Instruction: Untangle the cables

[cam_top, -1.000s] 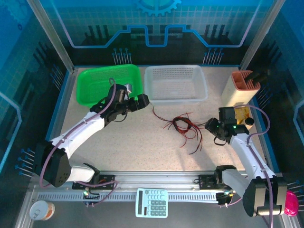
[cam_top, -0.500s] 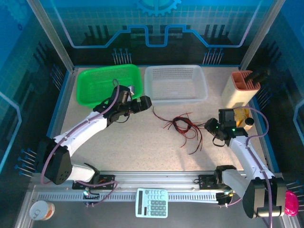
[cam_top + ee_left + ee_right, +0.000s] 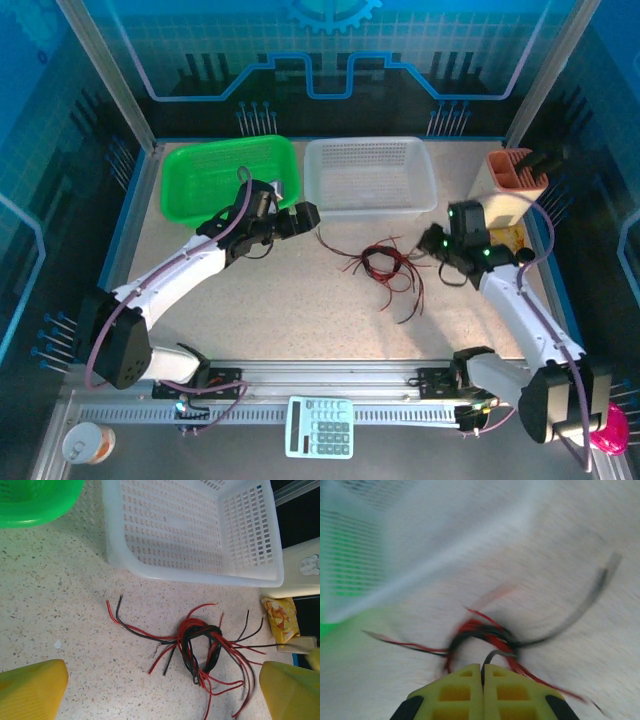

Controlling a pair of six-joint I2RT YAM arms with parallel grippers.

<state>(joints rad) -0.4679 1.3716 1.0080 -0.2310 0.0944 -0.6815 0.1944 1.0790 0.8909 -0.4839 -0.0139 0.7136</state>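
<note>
The cables [image 3: 385, 265] lie as a knotted bundle of thin red and black wires on the speckled table, in front of the white basket; in the left wrist view the cables [image 3: 202, 647] form a loop with loose ends fanning out. My left gripper [image 3: 305, 213] hovers at the bundle's upper left, open, its yellow fingers [image 3: 30, 687] spread wide on either side of the tangle. My right gripper [image 3: 432, 243] sits at the bundle's right edge. In the blurred right wrist view the right gripper [image 3: 482, 667] is shut on a black cable [image 3: 492, 656] that curves out toward the knot.
A green basket [image 3: 225, 175] and a white basket [image 3: 370, 175] stand at the back. A tan holder [image 3: 510, 185] and a yellow packet [image 3: 512, 238] sit behind the right arm. A calculator [image 3: 320, 427] lies on the front rail.
My right gripper has swung back and to the left, up to the right edge of the bundle. The left gripper edged slightly right, then held still.
</note>
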